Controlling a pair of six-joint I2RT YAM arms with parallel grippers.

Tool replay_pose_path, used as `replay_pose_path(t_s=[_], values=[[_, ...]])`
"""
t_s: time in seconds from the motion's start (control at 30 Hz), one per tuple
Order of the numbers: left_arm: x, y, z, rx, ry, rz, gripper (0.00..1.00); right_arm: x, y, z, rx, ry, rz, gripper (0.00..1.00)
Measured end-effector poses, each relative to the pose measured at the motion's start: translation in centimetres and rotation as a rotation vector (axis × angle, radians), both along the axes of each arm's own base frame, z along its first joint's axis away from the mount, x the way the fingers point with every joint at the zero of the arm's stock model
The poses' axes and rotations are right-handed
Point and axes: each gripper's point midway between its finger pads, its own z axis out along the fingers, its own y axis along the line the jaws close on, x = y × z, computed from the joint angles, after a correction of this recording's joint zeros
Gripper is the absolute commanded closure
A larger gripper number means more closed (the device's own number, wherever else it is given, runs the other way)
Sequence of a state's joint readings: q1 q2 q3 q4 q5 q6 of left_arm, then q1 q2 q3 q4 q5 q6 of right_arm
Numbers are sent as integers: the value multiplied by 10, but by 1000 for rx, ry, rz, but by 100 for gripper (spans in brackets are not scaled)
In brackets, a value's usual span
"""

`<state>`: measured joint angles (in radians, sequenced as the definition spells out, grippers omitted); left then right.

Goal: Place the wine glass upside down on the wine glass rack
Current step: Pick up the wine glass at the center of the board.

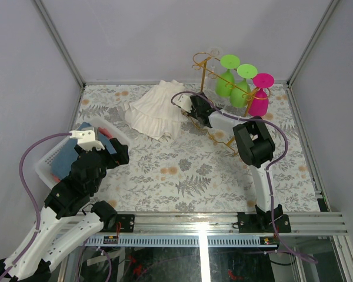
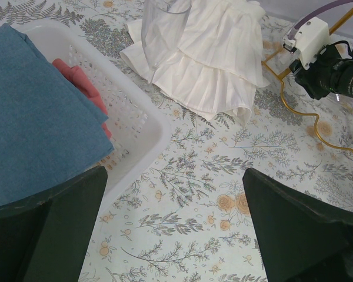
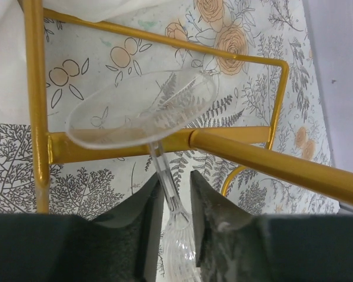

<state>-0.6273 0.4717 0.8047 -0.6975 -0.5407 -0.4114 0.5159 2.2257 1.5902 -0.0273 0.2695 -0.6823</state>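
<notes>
In the right wrist view a clear wine glass [image 3: 144, 108] has its stem between the fingers of my right gripper [image 3: 175, 188]. The jaws are shut narrowly on it where the stem meets the ribbed bowl. Its round foot lies past the fingertips, overlapping a gold bar of the wine glass rack [image 3: 270, 161]. I cannot tell whether the foot touches the bar. From above, the right gripper [image 1: 194, 106] reaches in at the left foot of the rack [image 1: 207, 70]. My left gripper [image 2: 173, 200] hangs wide open over the edge of the white basket, holding nothing.
Two green glasses [image 1: 226, 79] and a pink glass [image 1: 260, 97] hang upside down on the rack. A white ruffled cloth [image 1: 156, 111] lies left of the rack. Under the left arm [image 1: 120, 151], a white basket [image 2: 138, 117] holds blue and red cloth.
</notes>
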Motion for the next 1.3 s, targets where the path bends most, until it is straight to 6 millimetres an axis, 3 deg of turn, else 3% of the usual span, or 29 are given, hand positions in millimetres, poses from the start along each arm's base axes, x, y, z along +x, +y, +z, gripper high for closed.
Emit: replay_pose_path(t_s=[0.33, 0.6, 1.0, 1.17, 1.3], values=[[0, 0, 0, 0, 0, 0, 0, -1, -1, -1, -1, 5, -2, 100], [0, 0, 0, 0, 0, 0, 0, -16, -5, 7, 13, 18, 14, 100], [0, 0, 0, 0, 0, 0, 0, -41, 3, 96, 126, -105, 82, 100], [-3, 2, 4, -14, -20, 1, 0, -68, 29, 110, 192, -96, 160, 100], [-6, 5, 10, -33, -46, 2, 0, -107, 60, 124, 311, -56, 249, 100]])
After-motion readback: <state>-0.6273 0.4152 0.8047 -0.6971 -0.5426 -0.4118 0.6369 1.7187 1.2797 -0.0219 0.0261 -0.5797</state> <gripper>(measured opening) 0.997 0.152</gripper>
